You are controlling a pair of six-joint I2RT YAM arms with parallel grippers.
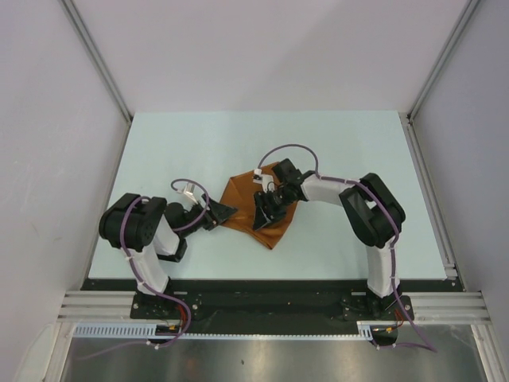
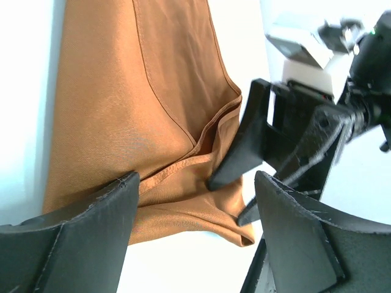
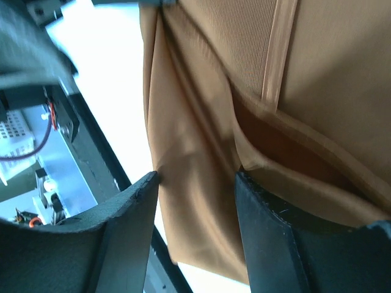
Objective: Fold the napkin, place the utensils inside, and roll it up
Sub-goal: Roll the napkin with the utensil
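Open, the left tool (image 2: 195, 180) is set at the napkin's (image 2: 122, 110) left edge; the right tool (image 3: 197, 177) is spread empty over it. Folding is judged unfinished; an edge grasp is needed.

The right tool (image 1: 266, 208) stands on the napkin (image 1: 241, 191) just ahead of the left tool (image 1: 225, 213), blocking the way forward over the cloth. To the outer side of each tool and beyond both, open table (image 1: 199, 143) gives room to pass.
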